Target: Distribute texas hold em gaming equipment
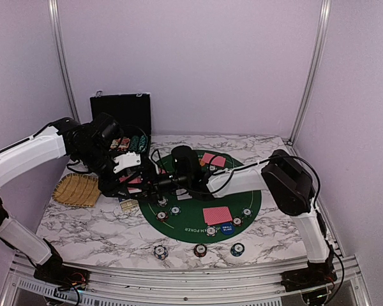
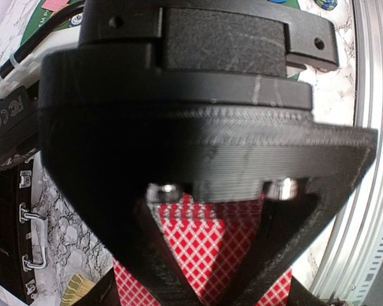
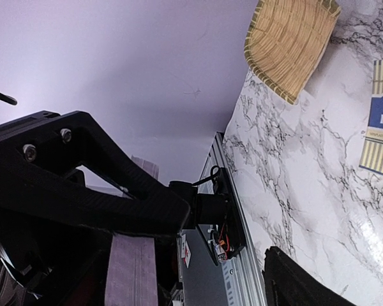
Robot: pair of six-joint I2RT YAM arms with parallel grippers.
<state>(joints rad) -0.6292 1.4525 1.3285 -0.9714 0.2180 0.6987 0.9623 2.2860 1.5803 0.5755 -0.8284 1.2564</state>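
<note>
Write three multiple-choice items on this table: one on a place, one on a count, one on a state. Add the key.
1. Where does the tray lie relative to the mat?
A. On the mat
B. Left of the mat
C. Right of the mat

2. How many chips sit in the row near the table's front edge, off the mat?
A. One
B. Six
C. Three

3. What state is the black case in?
A. Open, lid raised
B. Shut flat
C. Tipped upside down

Key: 1 B, the top view shows the tray on bare marble to the mat's left. 2 C, three chips line up in front of the mat. 3 A, the lid stands up at the back and the contents show below it.
</note>
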